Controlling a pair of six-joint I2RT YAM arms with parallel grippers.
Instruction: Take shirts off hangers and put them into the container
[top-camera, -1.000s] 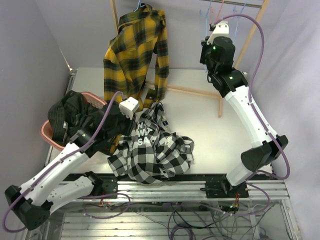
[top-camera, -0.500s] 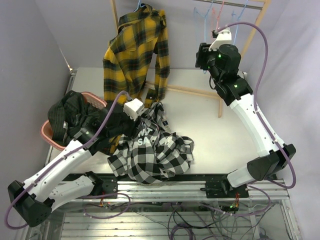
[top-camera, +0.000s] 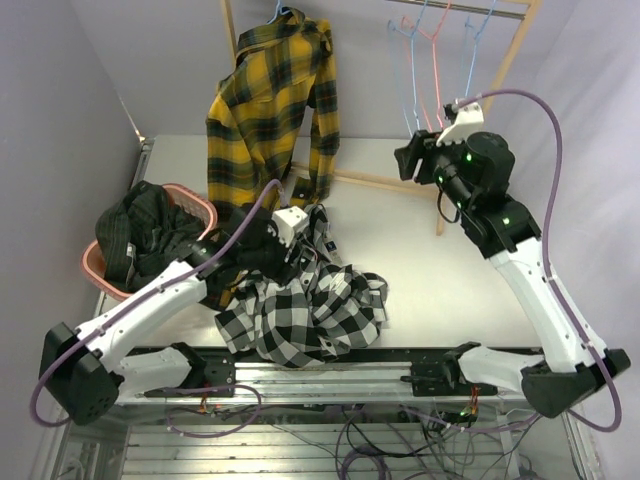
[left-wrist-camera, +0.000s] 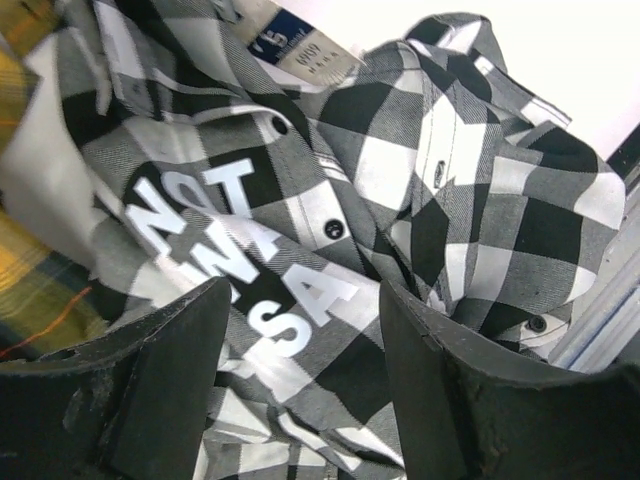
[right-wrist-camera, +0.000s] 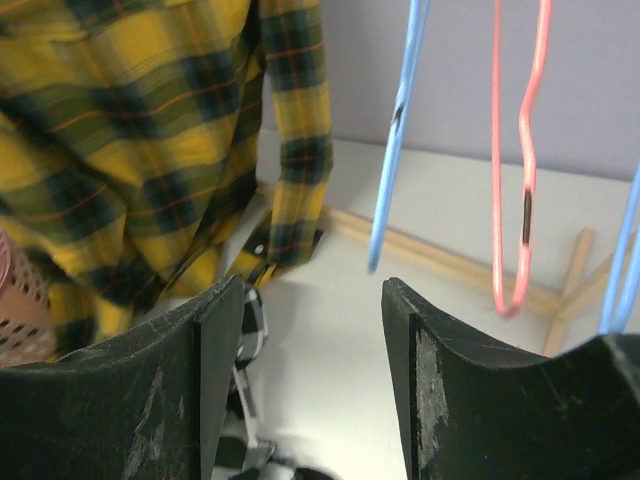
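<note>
The black-and-white checked shirt (top-camera: 310, 305) lies crumpled on the table near the front edge, off any hanger. My left gripper (top-camera: 303, 258) hovers open just above its white lettered patch (left-wrist-camera: 215, 225), with nothing between the fingers (left-wrist-camera: 305, 290). The yellow-and-black plaid shirt (top-camera: 270, 110) hangs on a light blue hanger (top-camera: 283, 12) at the rack's left end. A light blue hanger (top-camera: 405, 70) and a pink one (top-camera: 435, 60) hang bare on the rail. My right gripper (top-camera: 408, 165) is open and empty in the air below them (right-wrist-camera: 312, 285). The pink container (top-camera: 95, 265) stands at the left.
A plain dark garment (top-camera: 150, 235) fills the container and spills over its rim. The light wooden rack frame (top-camera: 370, 180) crosses the back of the table, with a post at the right (top-camera: 440, 215). Another blue hanger (top-camera: 475, 45) hangs further right.
My right gripper has opened and moved toward the front, away from the bare hangers. My left gripper has opened wider and slid right over the checked shirt.
</note>
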